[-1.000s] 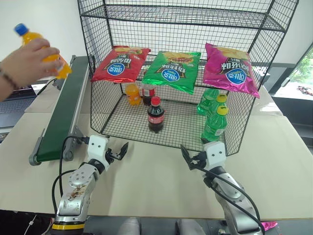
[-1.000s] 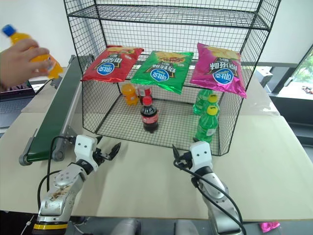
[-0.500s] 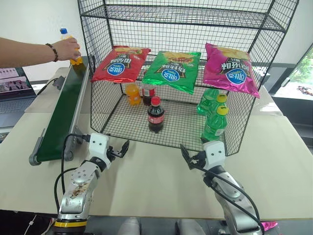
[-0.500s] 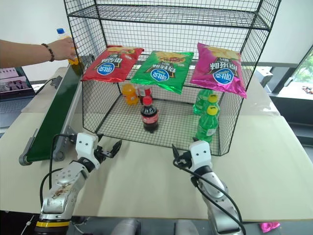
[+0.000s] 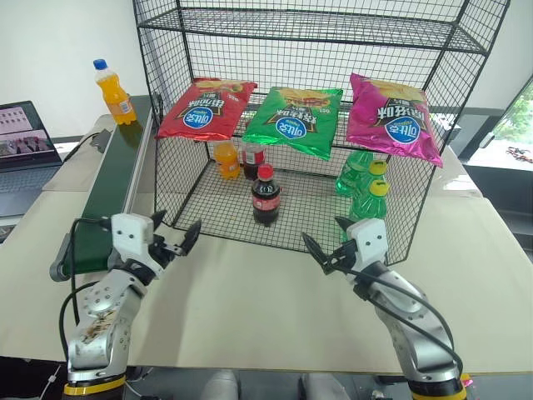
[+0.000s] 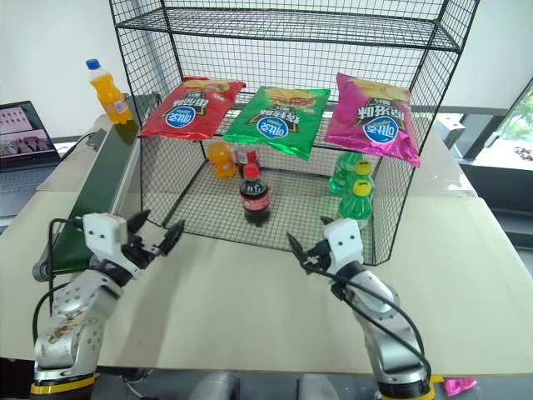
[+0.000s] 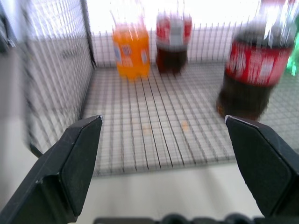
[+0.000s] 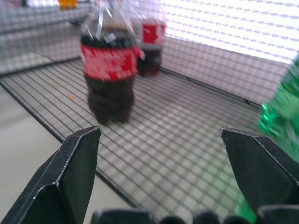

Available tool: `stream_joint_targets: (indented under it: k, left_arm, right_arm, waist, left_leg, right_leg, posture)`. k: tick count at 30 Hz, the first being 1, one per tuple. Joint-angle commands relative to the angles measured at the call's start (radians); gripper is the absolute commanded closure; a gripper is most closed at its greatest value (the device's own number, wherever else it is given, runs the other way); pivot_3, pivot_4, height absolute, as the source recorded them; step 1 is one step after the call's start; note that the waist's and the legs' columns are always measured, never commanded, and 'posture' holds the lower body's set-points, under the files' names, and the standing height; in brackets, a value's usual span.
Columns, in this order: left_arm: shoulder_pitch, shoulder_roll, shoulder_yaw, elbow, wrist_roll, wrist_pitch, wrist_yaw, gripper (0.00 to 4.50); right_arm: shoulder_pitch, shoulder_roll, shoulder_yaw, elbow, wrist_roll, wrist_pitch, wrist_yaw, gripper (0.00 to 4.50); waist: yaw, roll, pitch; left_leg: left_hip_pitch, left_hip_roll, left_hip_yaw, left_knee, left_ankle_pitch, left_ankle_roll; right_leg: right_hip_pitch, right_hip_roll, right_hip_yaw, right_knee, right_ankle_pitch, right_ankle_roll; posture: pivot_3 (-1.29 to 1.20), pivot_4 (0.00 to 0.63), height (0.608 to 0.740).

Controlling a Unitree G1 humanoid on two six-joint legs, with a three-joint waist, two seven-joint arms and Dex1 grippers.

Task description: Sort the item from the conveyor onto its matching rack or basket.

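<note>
Head views, the item: We see the small orange soda bottle (image 5: 113, 92) with its blue cap standing upright and alone at the far end of the conveyor (image 5: 107, 193), well apart from both arms.
Head views, what changed: A second ago a person's hand held this bottle in the air, half a second ago it was setting it down, and now the hand is gone.
Head views, the rack: The tall black wire rack (image 5: 321, 133) stands on the bench (image 5: 258, 304) beside the belt. Three crisp bags lie on its middle tier; on the bottom tier stand an orange bottle (image 5: 226, 159), a cola bottle (image 5: 266, 195) and green bottles (image 5: 364, 204).
Head views, arms: Both have lifted a little since a second ago. The left gripper (image 5: 172, 246) hovers near the belt's near end, the right gripper (image 5: 326, 253) in front of the rack. Both sets of jaws are spread wide and hold nothing.
Left wrist view: Between the parted fingers (image 7: 77, 158) we look into the rack's bottom tier, at the orange and cola bottles.
Right wrist view: Its fingers (image 8: 77, 168) stand wide apart too, framing the cola bottle and a green one.
What it means: We judge the item is now delivered and free to take; the left arm is better placed, and the orange bottle in the rack marks its likely spot.
</note>
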Motion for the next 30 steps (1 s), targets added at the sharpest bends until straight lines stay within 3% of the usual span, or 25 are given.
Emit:
stream_joint_targets:
  k: [1, 7, 15, 30]
  left_arm:
    - [-0.001, -0.005, 0.143, -0.078, -0.071, 0.031, 0.099, 0.03]
    - [0.037, 0.021, 0.334, -0.070, -0.112, 0.066, 0.213, 0.03]
    - [0.056, 0.027, 0.427, -0.034, -0.141, 0.050, 0.249, 0.03]
    - [0.015, 0.074, 0.428, 0.036, -0.158, 0.040, 0.226, 0.03]
  right_arm:
    - [-0.111, -0.049, -0.022, -0.069, 0.175, 0.104, 0.139, 0.00]
    - [-0.400, -0.095, 0.033, 0.019, 0.340, 0.188, 0.358, 0.00]
    - [-0.621, -0.021, 0.099, 0.165, 0.361, 0.148, 0.467, 0.00]
    - [-0.670, 0.050, 0.100, 0.196, 0.359, 0.037, 0.529, 0.00]
  waist:
    - [-0.003, 0.000, 0.000]
    - [-0.022, 0.000, 0.000]
    - [-0.005, -0.001, 0.000]
    - [-0.003, -0.001, 0.000]
  left_leg:
    - [0.000, 0.000, 0.000, 0.000, 0.000, 0.000]
    - [0.001, 0.001, -0.001, 0.000, 0.000, 0.000]
    - [0.000, 0.000, -0.001, 0.001, 0.000, 0.000]
    - [0.000, 0.000, -0.001, 0.000, 0.000, 0.000]
  right_leg:
    - [0.000, 0.000, 0.000, 0.000, 0.000, 0.000]
    - [0.000, 0.001, 0.000, 0.001, 0.000, 0.000]
    - [0.000, 0.000, -0.001, 0.000, 0.001, -0.001]
    - [-0.001, 0.000, -0.001, 0.002, 0.001, -0.001]
  posture:
    - [0.00, 0.150, 0.738]
    - [0.00, 0.150, 0.738]
    - [0.00, 0.150, 0.738]
    - [0.00, 0.150, 0.738]
